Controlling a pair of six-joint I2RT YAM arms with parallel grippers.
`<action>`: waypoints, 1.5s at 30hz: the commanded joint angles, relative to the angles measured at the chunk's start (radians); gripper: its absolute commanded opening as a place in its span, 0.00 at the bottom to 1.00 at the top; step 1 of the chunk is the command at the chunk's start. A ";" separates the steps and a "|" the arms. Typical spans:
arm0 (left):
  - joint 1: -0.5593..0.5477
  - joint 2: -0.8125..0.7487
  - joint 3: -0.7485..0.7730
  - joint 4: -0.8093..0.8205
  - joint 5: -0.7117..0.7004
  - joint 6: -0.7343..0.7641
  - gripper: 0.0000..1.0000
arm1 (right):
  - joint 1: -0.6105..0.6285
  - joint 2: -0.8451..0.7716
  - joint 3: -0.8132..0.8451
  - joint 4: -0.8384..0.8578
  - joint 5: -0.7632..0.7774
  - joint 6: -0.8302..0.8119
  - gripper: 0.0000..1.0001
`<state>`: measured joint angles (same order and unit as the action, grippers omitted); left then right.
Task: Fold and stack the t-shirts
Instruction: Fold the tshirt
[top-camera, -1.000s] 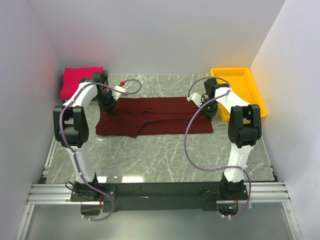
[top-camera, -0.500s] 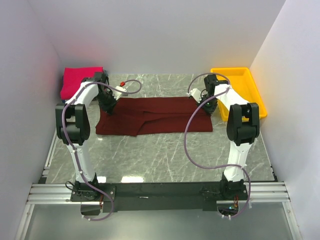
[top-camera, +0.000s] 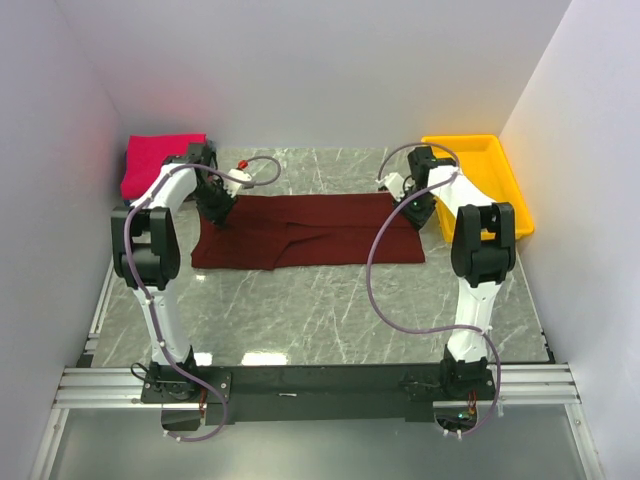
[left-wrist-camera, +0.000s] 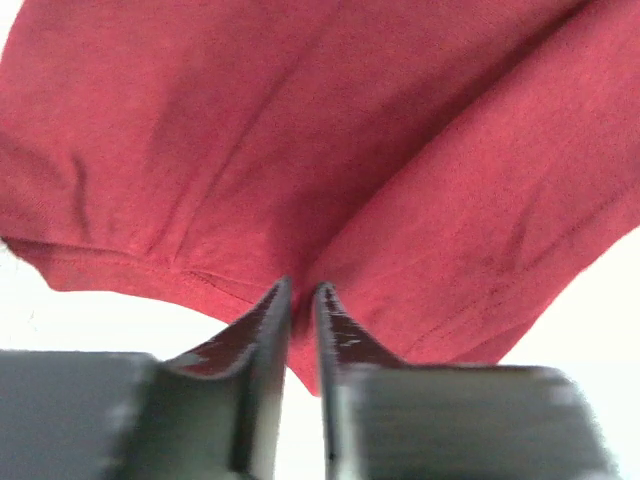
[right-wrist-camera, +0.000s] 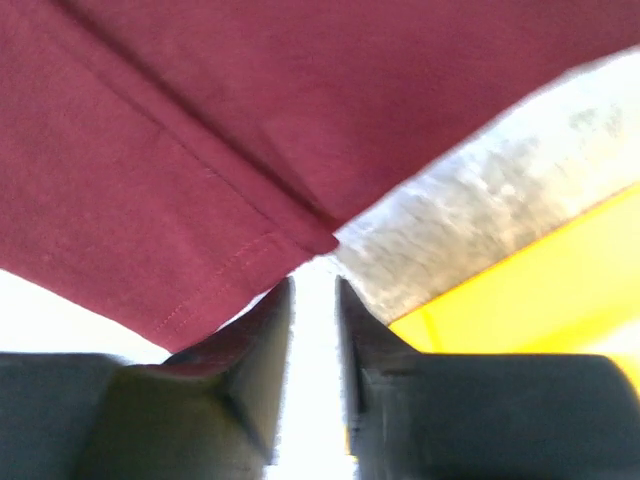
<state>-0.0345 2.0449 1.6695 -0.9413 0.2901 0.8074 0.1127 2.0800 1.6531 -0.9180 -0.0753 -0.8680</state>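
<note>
Left gripper (left-wrist-camera: 302, 288), jaws a narrow slit, meets the maroon t-shirt (top-camera: 310, 232) at its nine-o'clock end. Right gripper (right-wrist-camera: 313, 282), narrowly parted and empty, sits at its three-o'clock corner. Pinkish-red t-shirt (top-camera: 160, 162) lies at ten o'clock.

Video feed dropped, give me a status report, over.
Left gripper, right gripper slightly open at maroon t-shirt far corners. Partly folded, flat. Pink t-shirt folded, far left. Nothing in the way.

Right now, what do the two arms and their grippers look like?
Both the left arm and right arm have white links with bulky black joints. A mauve cable loops along each. The left gripper and right gripper have dark, wedge-shaped fingers.
</note>
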 joint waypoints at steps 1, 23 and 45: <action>0.031 -0.006 0.032 0.048 0.014 -0.103 0.30 | -0.031 -0.001 0.068 -0.011 0.002 0.112 0.37; 0.281 -0.170 -0.320 0.045 0.184 -0.255 0.54 | -0.100 -0.055 -0.131 -0.081 -0.167 0.514 0.48; 0.332 -0.287 -0.603 -0.010 0.146 -0.183 0.01 | -0.140 -0.079 -0.297 -0.071 -0.064 0.433 0.00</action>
<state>0.2852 1.8282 1.1328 -0.8879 0.4694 0.5659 -0.0067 2.0308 1.4242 -0.9787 -0.2176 -0.3759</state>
